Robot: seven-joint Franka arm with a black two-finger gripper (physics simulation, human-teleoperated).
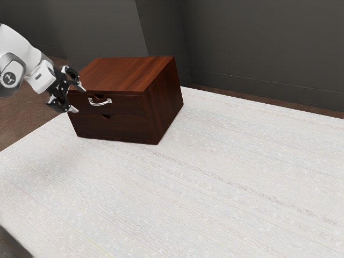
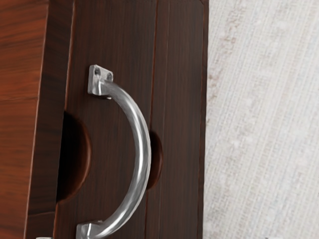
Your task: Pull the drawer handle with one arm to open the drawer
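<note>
Brown drawer box [image 1: 129, 75] on pale table [image 1: 215, 188], splayed gripper [image 1: 77, 98] near steel handle [image 1: 100, 101].

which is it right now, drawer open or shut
Shut: the drawer front sits flush with the cabinet, and the open gripper is beside the handle, not on it.

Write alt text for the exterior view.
A black open gripper hovers just short of the silver handle on the upper drawer of a dark wooden cabinet, which stands on a pale table.
</note>
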